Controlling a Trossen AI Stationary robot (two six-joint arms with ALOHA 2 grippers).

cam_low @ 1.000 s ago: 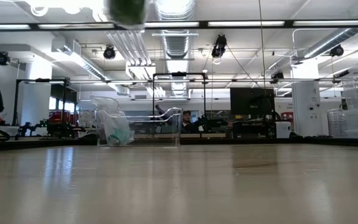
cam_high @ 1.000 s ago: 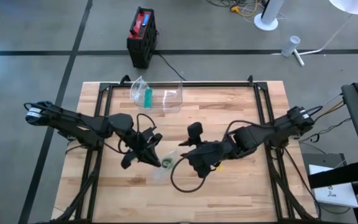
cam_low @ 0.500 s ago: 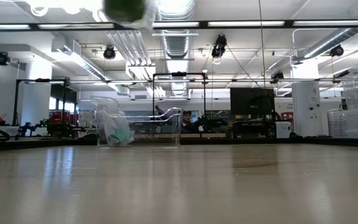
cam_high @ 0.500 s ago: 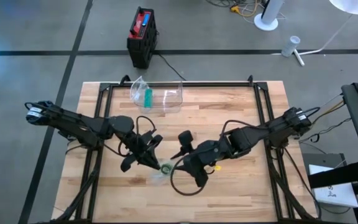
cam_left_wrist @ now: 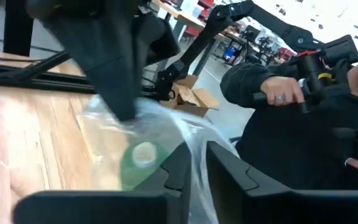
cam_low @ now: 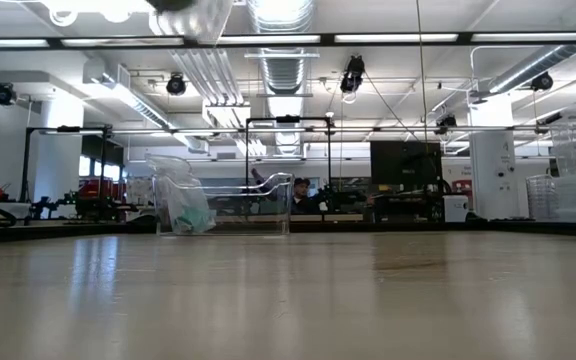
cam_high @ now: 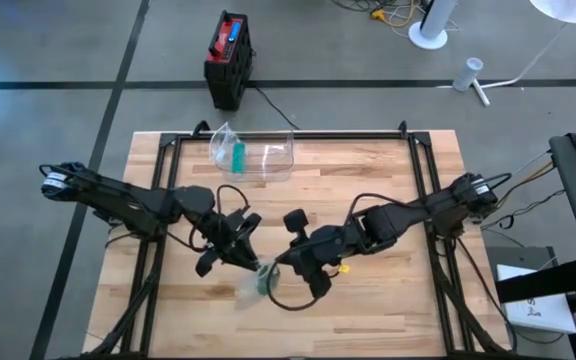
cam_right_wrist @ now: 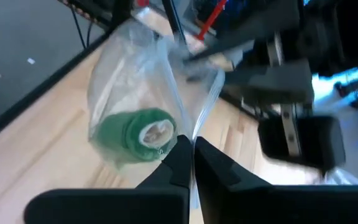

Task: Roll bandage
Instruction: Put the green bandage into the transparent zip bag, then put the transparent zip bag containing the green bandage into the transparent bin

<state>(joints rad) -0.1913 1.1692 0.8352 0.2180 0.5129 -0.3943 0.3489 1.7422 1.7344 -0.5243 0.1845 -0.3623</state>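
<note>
A green bandage roll (cam_right_wrist: 138, 138) sits inside a clear plastic bag (cam_high: 258, 284), held above the middle of the table between both arms. In the left wrist view the roll (cam_left_wrist: 138, 167) shows through the plastic. My left gripper (cam_high: 251, 262) is shut on the bag from the table's left. My right gripper (cam_high: 280, 268) is shut on it from the right. In the low view only a blurred dark piece of the bag (cam_low: 190, 10) shows at the top edge. My left gripper pinches the clear plastic of the bag's upper part (cam_left_wrist: 195, 155) between its two fingers, coming roughly level from the table's left. The bag hangs clear of the table with the roll inside. My right gripper pinches the bag's thin upper edge (cam_right_wrist: 192, 132) between its shut fingers, slanting down from the table's right. The roll hangs in the plastic just beyond the fingertips (cam_right_wrist: 180, 152), off the table.
A clear plastic box (cam_high: 251, 152) with a green item inside stands at the table's far edge, left of middle. A black and red case (cam_high: 228, 58) stands on the floor beyond. A person holding control handles (cam_left_wrist: 303, 93) stands off the table.
My right gripper has moved toward the table's left, up to the bag beside my left gripper. The bag with the roll has shifted a little toward the near edge and now hangs between the two grippers.
</note>
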